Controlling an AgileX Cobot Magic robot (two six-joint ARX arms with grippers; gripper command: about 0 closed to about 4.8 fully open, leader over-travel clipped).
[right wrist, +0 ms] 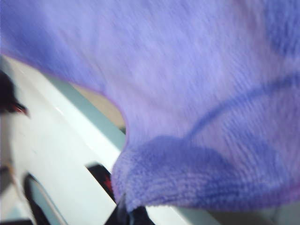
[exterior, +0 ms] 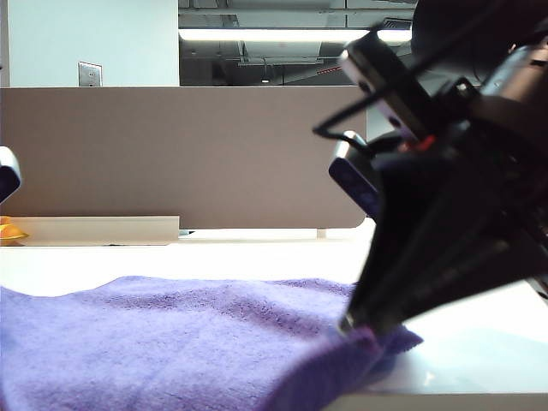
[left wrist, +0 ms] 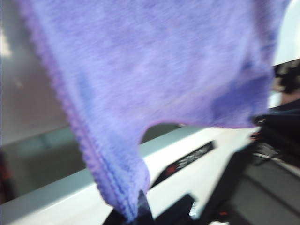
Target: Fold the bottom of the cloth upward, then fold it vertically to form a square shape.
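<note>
The purple fuzzy cloth (exterior: 188,342) lies rumpled across the white table (exterior: 479,342), spreading from the left edge to the middle. My right gripper (exterior: 353,328) looms dark and close on the right, shut on the cloth's right corner just above the table. In the right wrist view the cloth (right wrist: 187,93) fills most of the frame, and a rolled corner is pinched in the right gripper (right wrist: 130,213). In the left wrist view the cloth (left wrist: 154,70) hangs stretched from the left gripper (left wrist: 139,211), which is shut on a hemmed corner. In the exterior view the left gripper's fingertips are hidden.
A grey partition wall (exterior: 171,154) stands behind the table. A small yellow object (exterior: 10,231) sits at the far left by the partition's base. A dark blue and white part (exterior: 7,171) shows at the left edge. The right arm's bulk blocks the upper right.
</note>
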